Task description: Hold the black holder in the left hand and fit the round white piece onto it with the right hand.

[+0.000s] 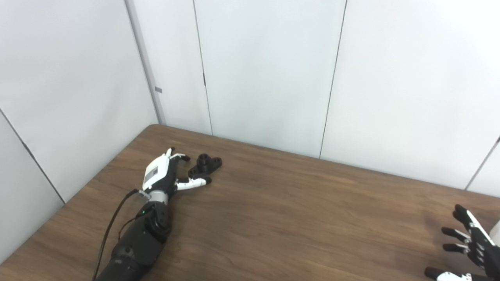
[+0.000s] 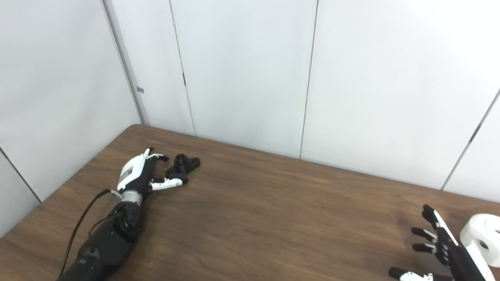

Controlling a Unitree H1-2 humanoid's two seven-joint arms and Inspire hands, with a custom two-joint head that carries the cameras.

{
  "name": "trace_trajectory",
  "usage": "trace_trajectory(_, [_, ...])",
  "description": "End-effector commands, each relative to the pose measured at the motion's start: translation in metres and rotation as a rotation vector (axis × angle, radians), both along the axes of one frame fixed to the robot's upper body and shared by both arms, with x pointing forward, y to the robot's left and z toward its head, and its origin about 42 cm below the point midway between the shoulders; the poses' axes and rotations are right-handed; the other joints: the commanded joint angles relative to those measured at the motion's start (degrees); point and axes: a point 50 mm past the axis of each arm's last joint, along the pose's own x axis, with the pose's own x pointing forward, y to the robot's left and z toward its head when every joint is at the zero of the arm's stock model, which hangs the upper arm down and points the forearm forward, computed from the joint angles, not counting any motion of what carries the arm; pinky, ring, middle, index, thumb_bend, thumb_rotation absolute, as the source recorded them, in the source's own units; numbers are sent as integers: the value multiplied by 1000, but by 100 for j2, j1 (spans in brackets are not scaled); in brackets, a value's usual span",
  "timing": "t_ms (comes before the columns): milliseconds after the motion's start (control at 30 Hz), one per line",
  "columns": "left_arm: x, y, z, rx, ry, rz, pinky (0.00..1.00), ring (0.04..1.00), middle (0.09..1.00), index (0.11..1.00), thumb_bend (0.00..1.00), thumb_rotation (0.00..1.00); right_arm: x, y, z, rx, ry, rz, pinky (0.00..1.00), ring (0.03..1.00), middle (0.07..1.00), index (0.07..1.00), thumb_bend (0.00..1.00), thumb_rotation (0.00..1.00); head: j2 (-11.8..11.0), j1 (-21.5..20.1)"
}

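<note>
The black holder (image 1: 205, 164) lies on the wooden table (image 1: 289, 210) near its far left corner. My left hand (image 1: 166, 173) rests just left of it, open, fingers and thumb spread on either side of the holder's near end without closing on it. The round white piece (image 2: 481, 236) sits at the right edge of the table, seen in the right eye view. My right hand (image 2: 437, 244) hovers open just left of the white piece, fingers spread, holding nothing. In the left eye view the picture's right edge cuts off most of the piece.
White wall panels (image 1: 265, 70) stand close behind the table's far edge and along its left side. A black cable (image 1: 111, 226) runs along my left forearm. The wide middle of the brown tabletop lies between the two hands.
</note>
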Motion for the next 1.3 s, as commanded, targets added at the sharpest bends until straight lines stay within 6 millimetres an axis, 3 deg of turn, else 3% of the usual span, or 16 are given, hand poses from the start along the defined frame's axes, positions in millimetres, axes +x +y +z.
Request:
trace_trajectory(0, [8, -8, 5, -20, 0, -31, 1000, 1000, 1000, 745, 919, 285, 5, -1, 21, -9, -84, 15, 713, 850, 974, 981, 798, 236, 23, 7])
trace_trajectory(500, [3, -23, -8, -60, 20, -69, 1000, 1000, 1000, 726, 895, 254, 6, -1, 28, 0, -88, 18, 711, 861, 982, 988, 773, 189, 77, 18])
trace_trajectory(767, [4, -24, -16, -50, 41, -89, 1000, 1000, 1000, 660, 854, 146, 4, -4, 30, 1, -85, 12, 743, 874, 983, 988, 767, 179, 108, 10])
trace_trajectory(800, [4, -24, -17, -49, 46, -91, 1000, 1000, 1000, 578, 693, 105, 5, -4, 30, -2, -86, 13, 740, 873, 983, 988, 766, 185, 108, 10])
trace_trajectory(867, [5, -24, -20, -46, 49, -93, 1000, 1000, 987, 506, 560, 70, 5, -4, 30, -5, -87, 12, 729, 869, 983, 989, 766, 192, 109, 17])
trace_trajectory(1267, [4, -24, -25, 5, 59, -111, 1000, 1000, 941, 485, 525, 59, 7, -8, 33, 2, -89, 11, 741, 875, 991, 992, 759, 231, 122, 16])
